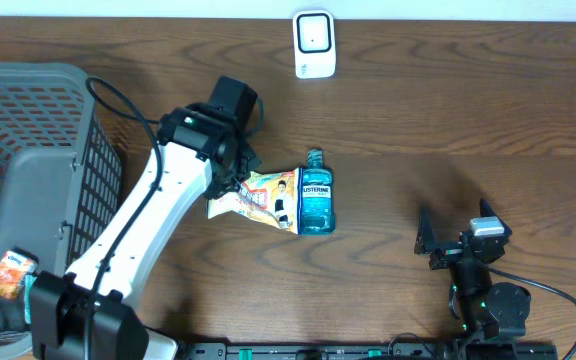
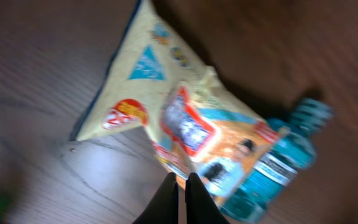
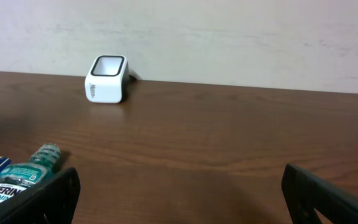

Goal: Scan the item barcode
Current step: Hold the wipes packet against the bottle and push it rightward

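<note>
1. Dark wood desk (image 1: 488,110) runs back to a pale wall (image 3: 241,37). The white scanner (image 1: 314,43) stands at the far edge, its window turned toward the arms so a code can be shown to it.
2. At the left sits a grey basket (image 1: 28,72) with an orange pouch (image 1: 9,273) inside, probably stock waiting its turn.
3. The packet (image 1: 258,197), the item being worked on, lies near the desk's middle. Its right end touches a blue bottle (image 1: 316,200) lying beside it.
4. The left end effector (image 2: 180,183) is pinched to a slit in the air above the packet. Nothing seems caught between the fingers, though the wrist view is blurred. An edge grip suits a flat bag because it leaves the printed faces free to turn.
5. The right end effector (image 3: 179,186) gapes wide and holds nothing. It sits low at the right, well apart from both items, likely kept out of the way.
6. The step looks like grasp and lift. The scan is not yet done, as the packet is well short of the scanner.
7. No barcode shows in any view, so I cannot tell which face must be presented.
8. The thin film could slip or sag, and the touching bottle might get dragged along.
</note>
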Robot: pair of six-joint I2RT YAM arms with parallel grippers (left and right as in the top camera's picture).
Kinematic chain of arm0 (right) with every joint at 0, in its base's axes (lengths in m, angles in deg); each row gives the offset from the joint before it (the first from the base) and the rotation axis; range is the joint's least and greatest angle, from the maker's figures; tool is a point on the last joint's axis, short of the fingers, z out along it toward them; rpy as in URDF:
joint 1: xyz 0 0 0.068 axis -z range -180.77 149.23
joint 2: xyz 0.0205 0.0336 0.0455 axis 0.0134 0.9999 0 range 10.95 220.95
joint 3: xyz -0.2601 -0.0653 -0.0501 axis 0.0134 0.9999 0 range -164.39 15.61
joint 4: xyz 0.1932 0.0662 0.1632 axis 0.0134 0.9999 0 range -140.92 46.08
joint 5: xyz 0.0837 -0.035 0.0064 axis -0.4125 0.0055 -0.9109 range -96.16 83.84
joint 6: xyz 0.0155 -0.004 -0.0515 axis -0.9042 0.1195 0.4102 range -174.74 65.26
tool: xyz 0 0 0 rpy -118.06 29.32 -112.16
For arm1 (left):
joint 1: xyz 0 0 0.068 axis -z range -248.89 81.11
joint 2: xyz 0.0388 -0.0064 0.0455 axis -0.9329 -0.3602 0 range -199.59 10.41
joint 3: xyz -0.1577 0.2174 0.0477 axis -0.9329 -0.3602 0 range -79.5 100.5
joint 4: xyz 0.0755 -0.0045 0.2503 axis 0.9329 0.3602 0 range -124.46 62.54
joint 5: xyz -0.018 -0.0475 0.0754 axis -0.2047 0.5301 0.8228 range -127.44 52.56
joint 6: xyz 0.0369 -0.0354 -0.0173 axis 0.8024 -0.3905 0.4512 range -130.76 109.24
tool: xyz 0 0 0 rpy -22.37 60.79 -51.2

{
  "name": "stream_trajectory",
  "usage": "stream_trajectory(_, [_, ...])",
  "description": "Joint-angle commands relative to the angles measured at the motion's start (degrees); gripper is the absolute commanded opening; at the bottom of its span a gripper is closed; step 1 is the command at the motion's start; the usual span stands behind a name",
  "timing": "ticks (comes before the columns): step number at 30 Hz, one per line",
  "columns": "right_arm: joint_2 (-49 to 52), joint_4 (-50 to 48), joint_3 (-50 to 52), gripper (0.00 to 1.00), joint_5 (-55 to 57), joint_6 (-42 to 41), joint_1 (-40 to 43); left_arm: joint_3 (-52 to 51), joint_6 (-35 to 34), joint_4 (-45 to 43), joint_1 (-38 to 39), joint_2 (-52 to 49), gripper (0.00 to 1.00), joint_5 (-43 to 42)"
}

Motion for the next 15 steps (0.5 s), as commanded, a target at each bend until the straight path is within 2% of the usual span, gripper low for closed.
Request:
stream_trajectory(1, [-0.2,0.24,0.07,0.99,0.24,-0.79,-0.13,-3.89,-1.68,-1.66,-0.04,-3.1,0.08,2.89])
stream_trajectory(9, [-0.2,0.24,0.07,0.99,0.22,-0.79,-0.13,-11.41,-1.7,-9.7,-0.04,-11.8,0.08,2.19])
stream_trajectory(15, [-0.2,0.24,0.07,0.99,0.24,-0.79,-0.13,-12.37,-1.68,-10.47,-0.04,-16.57,0.07,2.23])
